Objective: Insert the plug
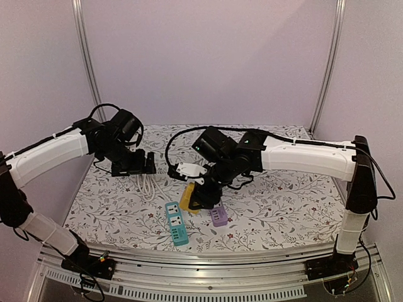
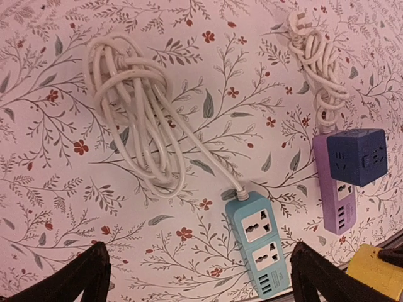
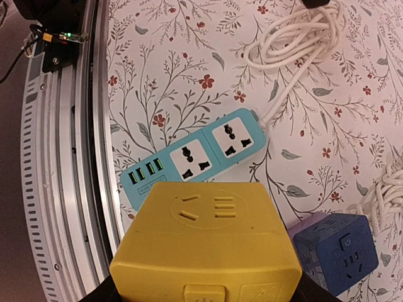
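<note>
My right gripper is shut on a yellow cube plug adapter and holds it above the table, just right of a teal power strip. The strip lies flat with two sockets facing up and also shows in the top view. The yellow cube hangs between the teal strip and a purple power strip. A dark blue cube adapter sits plugged on the purple strip. My left gripper is open and empty, high over the teal strip's coiled cable.
The teal strip's white cable lies coiled on the floral tablecloth behind it. A second white cable bundle runs back from the purple strip. The metal rail marks the table's near edge, close to the teal strip.
</note>
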### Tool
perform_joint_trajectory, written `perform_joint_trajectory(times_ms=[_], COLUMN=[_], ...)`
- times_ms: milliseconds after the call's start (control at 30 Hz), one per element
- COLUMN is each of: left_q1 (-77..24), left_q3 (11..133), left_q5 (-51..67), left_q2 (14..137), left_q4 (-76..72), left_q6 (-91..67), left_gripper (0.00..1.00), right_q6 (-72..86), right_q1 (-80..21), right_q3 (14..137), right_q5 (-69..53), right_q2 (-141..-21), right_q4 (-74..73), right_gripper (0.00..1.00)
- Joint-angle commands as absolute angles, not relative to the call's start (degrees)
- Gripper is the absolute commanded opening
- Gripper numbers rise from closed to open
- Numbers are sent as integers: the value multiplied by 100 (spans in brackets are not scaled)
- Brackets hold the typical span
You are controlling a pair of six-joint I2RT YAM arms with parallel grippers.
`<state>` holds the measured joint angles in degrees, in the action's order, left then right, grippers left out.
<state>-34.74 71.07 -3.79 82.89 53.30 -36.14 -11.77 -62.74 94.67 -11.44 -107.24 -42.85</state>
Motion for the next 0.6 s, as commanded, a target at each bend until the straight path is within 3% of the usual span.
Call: perform_joint_trajectory(times_ms=[0,567], left_q1=[-3269,-3103], left_q3=[6805,6201], left_q5=[-696,-815], left_q2=[7804,6581], left_q4=[5523,5525], left_q6=[-3398,-3249], left_gripper=[99,99], right_q6=[-1582,-3203], right_q1=[-6281,-6410], right_q3=[9952,10705], right_q5=[-918,-613], right_q2=[-11205,-12103], right_q4=[-4759,-5174], right_gripper=[0,0])
